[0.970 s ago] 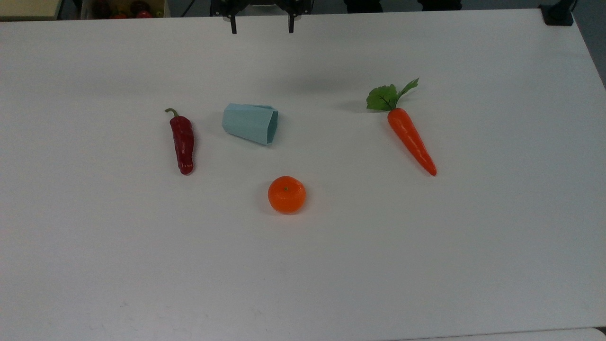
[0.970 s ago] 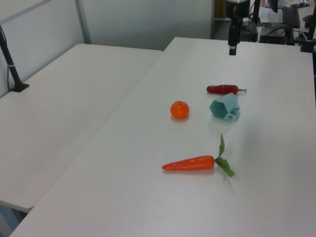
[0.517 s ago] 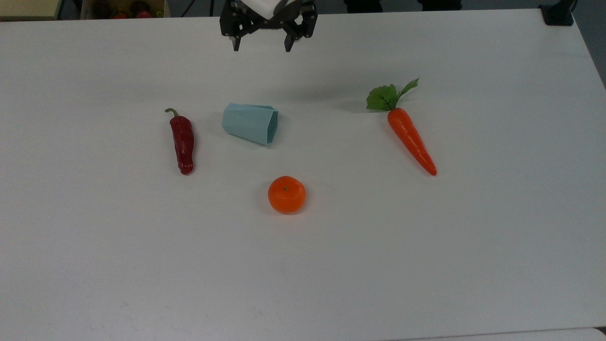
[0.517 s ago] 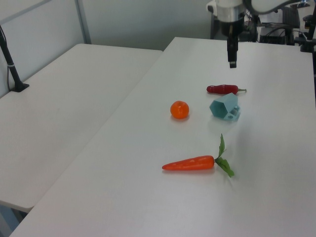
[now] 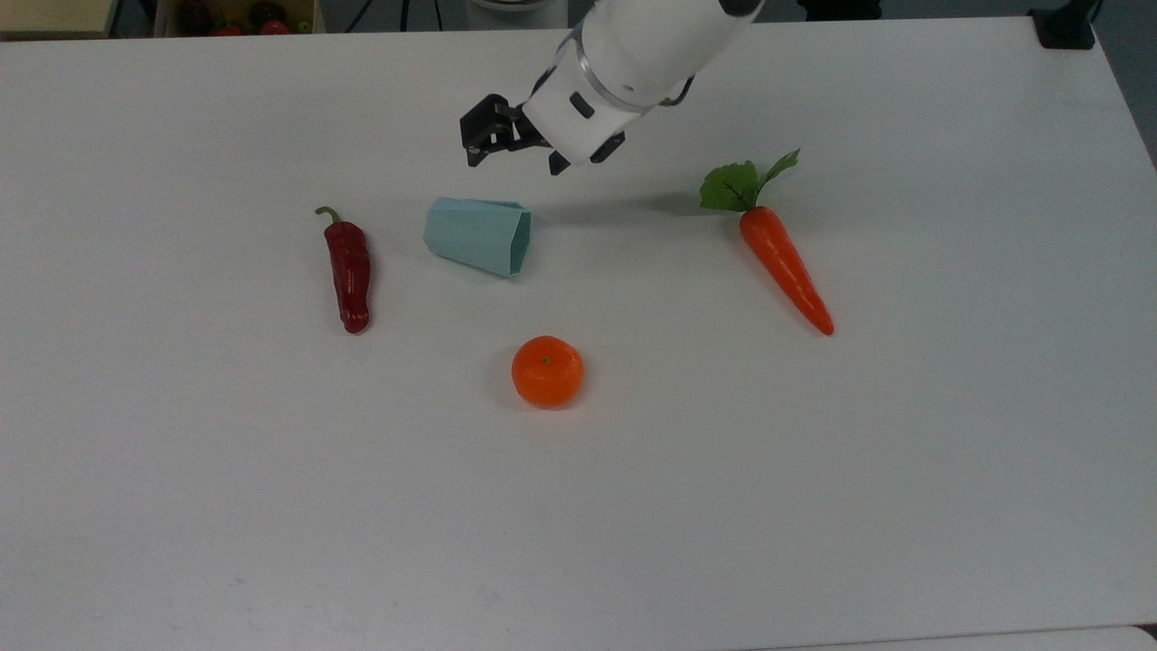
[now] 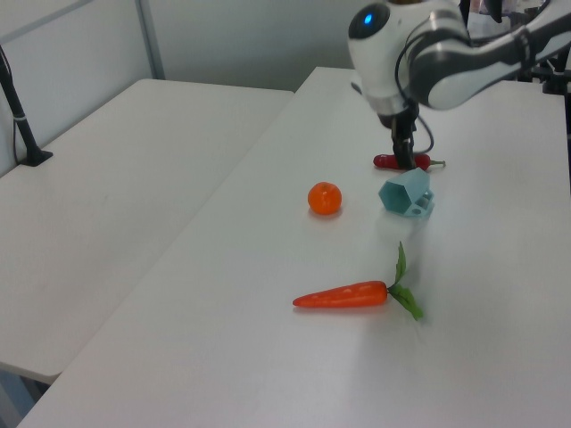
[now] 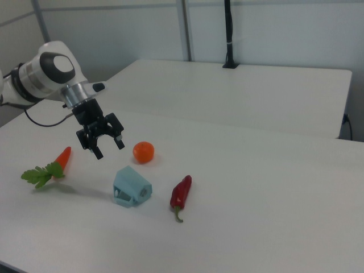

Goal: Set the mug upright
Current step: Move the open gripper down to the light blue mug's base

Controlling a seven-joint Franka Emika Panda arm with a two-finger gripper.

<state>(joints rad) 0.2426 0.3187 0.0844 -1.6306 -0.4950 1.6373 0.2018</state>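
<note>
The pale blue faceted mug (image 5: 476, 235) lies on its side on the white table (image 5: 813, 506), its mouth facing the top view's right. In the left view the mug (image 6: 406, 193) shows its handle against the tabletop, and in the right view the mug (image 7: 131, 186) rests the same way. My gripper (image 5: 513, 165) hangs open above the table just behind the mug, not touching it. The right view shows the gripper (image 7: 109, 149) with its fingers spread and nothing between them, up and to the left of the mug. In the left view the gripper (image 6: 406, 156) sits above the mug.
A red chili pepper (image 5: 349, 271) lies to the top view's left of the mug. An orange (image 5: 547, 371) sits in front of it. A carrot (image 5: 783, 267) with green leaves lies at the right. A second table (image 6: 116, 178) adjoins on the left view's left.
The arm has come down from the table's far edge toward the mug and the gripper has tilted. Mug, pepper, orange and carrot have not moved.
</note>
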